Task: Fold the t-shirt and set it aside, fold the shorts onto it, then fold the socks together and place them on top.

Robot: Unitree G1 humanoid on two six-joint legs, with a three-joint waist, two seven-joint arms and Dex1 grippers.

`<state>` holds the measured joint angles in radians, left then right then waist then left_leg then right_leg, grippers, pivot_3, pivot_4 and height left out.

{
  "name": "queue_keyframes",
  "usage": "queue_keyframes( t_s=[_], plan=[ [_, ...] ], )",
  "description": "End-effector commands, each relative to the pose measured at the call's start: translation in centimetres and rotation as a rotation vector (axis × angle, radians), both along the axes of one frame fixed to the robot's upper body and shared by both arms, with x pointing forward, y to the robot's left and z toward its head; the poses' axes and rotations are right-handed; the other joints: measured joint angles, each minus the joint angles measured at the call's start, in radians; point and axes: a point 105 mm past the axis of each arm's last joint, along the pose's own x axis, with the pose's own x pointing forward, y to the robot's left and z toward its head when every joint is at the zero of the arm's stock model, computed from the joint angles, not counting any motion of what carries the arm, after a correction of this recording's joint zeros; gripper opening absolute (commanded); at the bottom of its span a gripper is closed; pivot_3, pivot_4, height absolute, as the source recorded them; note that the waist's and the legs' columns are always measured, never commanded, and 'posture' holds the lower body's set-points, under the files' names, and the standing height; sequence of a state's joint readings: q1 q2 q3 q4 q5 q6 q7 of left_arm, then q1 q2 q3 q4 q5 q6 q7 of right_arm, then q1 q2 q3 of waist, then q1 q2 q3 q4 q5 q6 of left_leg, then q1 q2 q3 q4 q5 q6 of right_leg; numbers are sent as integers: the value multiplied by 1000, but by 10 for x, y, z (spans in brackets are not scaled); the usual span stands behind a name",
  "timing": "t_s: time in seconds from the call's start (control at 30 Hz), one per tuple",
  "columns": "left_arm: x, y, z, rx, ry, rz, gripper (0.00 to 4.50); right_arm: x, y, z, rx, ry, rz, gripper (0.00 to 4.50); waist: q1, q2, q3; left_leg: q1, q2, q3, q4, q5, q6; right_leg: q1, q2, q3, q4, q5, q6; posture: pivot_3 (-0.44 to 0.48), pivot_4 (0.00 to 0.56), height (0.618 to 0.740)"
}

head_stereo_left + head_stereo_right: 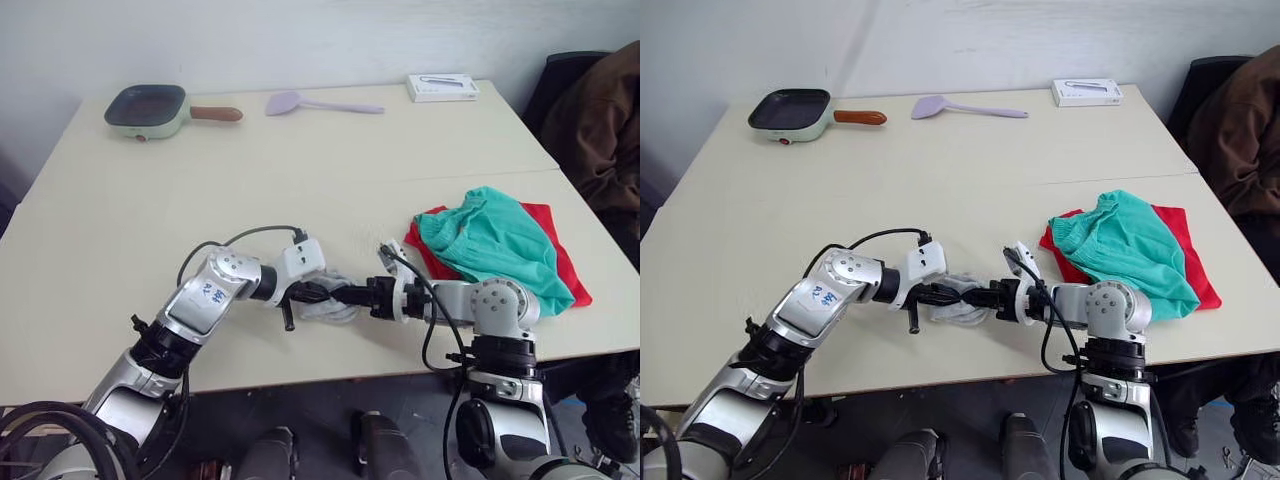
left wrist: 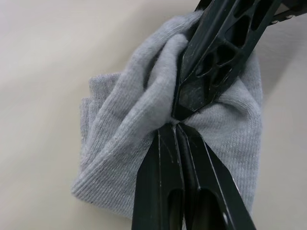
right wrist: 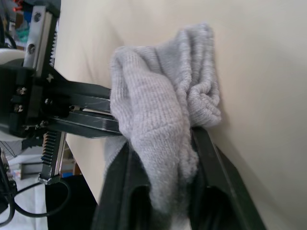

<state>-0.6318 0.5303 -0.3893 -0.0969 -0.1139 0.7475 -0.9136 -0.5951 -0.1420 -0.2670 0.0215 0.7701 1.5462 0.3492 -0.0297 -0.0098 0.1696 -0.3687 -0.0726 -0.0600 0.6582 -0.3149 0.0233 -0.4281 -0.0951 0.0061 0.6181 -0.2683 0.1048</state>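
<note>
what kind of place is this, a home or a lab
Likely a lab or test room, not a home: a plain cream table holds unrelated props, a small frying pan, a lilac spatula, and clothes such as teal shorts.

The socks (image 1: 335, 302) sit at the table's (image 1: 200, 180) near edge between both grippers; right of them, the shorts (image 1: 490, 240) lie on the t-shirt (image 1: 562, 262).

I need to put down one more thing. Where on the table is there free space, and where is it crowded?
Free: the wide middle of the table, between the pan and spatula at the far edge and the grippers. Crowded: the near edge, where both grippers hold the socks, and the shorts on the t-shirt.
</note>
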Motion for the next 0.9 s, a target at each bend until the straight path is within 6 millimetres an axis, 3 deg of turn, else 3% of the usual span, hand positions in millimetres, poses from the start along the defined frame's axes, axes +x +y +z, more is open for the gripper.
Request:
queue_keyframes(
  t_s=[0.03, 0.1, 0.13, 0.23, 0.33, 0.47, 0.6, 0.7, 0.9],
  plan=[
    [-4, 11, 2, -6, 26, 42, 0, -2, 3, 6, 26, -59, 20, 166, 1, 0, 0, 0, 0, 0, 0, 0, 0, 0, 0, 0, 0, 0, 0, 0, 150, 740],
    [-8, 17, 18, -86, 61, 65, 0, -7, 3, 19, 45, -144, 57, 166, 0, 1, 1, -1, 0, 0, 0, 0, 0, -1, 0, 0, 0, 0, 0, 0, 150, 740],
    [-12, 20, 28, -138, 84, 67, 204, -12, 2, 28, 62, -191, 81, 166, 0, 3, 2, -2, 0, 0, 0, 0, 0, -2, 0, 0, 0, 0, 0, 0, 150, 740],
    [-30, 35, 61, -288, 123, 8, 897, -22, -11, 51, 96, -315, 105, 166, 2, 4, 3, -7, 0, 0, -1, 2, -4, -9, 0, 0, 3, 0, 0, 0, 150, 740],
    [-41, 48, 86, -401, 122, -16, 1863, -20, -34, 70, 106, -405, 46, 166, 5, 4, 3, -15, 0, 0, 1, 3, -6, -16, 0, 0, 4, 0, 0, 0, 150, 740],
    [-42, 60, 104, -494, 73, 27, 3084, -9, -90, 100, 98, -507, -157, 166, 20, 3, 3, -18, -1, 0, 4, 3, -4, -16, -1, 0, 2, 0, 1, 0, 150, 740],
    [-41, 63, 108, -511, 20, 43, 4303, -4, -148, 117, 35, -575, -368, 166, 33, 3, 3, -18, -2, 0, 5, 3, -4, -16, -2, -1, -2, 1, 1, 0, 150, 740],
    [-43, 60, 109, -522, 8, 32, 4500, 4, -195, 114, -37, -557, -569, 166, 32, 3, 4, -18, -1, 0, 5, 4, -4, -15, -2, 0, -2, 1, 1, 0, 150, 740],
    [-36, 56, 107, -507, -26, 48, 4500, 29, -244, 73, -154, -443, -847, 166, 26, 3, 3, -17, -1, 4, 5, 4, -4, -15, -1, 2, 0, 1, 1, 0, 150, 740]
  ],
)
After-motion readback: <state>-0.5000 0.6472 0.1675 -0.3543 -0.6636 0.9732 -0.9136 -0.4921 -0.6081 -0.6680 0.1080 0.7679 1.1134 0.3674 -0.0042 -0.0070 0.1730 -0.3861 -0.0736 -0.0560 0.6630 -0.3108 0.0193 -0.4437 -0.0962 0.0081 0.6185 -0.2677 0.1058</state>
